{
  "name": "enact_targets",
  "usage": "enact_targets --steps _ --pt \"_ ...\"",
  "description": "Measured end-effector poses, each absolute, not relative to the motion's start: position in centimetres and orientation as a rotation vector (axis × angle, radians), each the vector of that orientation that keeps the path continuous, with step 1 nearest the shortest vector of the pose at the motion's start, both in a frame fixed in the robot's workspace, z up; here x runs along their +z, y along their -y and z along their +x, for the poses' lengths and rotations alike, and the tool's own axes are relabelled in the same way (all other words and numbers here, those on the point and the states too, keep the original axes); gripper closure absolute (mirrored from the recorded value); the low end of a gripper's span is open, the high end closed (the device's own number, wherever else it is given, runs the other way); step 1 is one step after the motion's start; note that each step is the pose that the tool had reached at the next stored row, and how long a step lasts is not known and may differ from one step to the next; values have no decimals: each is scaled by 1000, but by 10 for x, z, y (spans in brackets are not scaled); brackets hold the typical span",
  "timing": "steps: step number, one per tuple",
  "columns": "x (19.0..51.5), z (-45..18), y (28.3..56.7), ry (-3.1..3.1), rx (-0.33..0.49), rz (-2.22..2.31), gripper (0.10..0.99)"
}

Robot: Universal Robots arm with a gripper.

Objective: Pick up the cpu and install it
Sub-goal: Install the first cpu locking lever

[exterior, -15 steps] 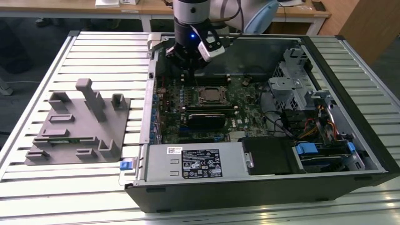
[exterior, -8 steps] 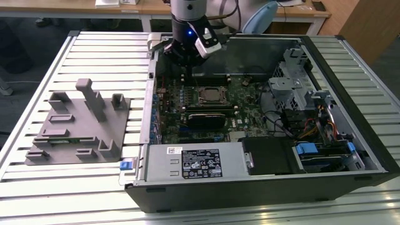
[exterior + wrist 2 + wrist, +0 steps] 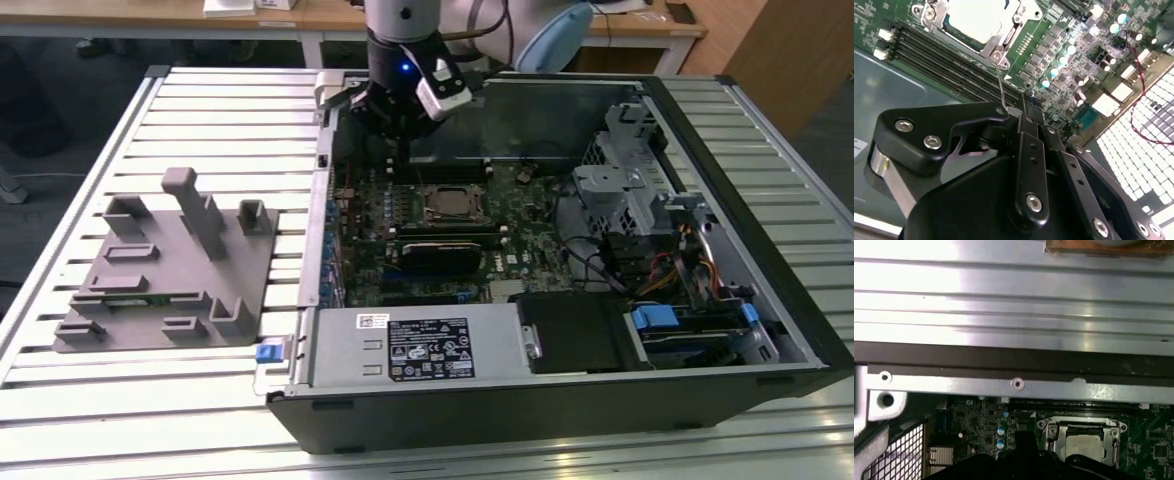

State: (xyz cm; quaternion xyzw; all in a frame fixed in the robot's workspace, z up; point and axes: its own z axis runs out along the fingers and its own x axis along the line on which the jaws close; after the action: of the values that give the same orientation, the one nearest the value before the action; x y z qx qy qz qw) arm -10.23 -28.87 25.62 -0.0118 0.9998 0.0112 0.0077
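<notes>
Jaws drawn together in the second wrist view, black gripper tapering to one narrow tip. Just at that tip, the end of a thin wire lever, running back to the corner of the socket frame. Not clamped; touching: cannot tell.

Next out, dark memory slots beside the frame. Inside the frame, the cpu, silvery top up, lying flat in the socket with the metal frame closed around its edges. Same cpu seen in the first wrist view, set in its frame on the green board, past a grey steel case rail.

From the exterior view, gripper low over the board near the far wall of the open black case, just beyond the cpu. Black block on the board on the near side of the socket. Grey drive cage toward the exterior view's right.

At the case's near edge, a silver power supply bearing a black label with white print and marks; a smaller white sticker by it. Small blue tab at its corner.

Outside the case, toward the exterior view's left, a grey holder block with upright posts, on the slatted table.
</notes>
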Motion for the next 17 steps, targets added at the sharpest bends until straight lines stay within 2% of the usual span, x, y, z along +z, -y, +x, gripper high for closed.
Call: enact_targets --steps 17 --pt "256 -72 288 -3126 35 -29 980"
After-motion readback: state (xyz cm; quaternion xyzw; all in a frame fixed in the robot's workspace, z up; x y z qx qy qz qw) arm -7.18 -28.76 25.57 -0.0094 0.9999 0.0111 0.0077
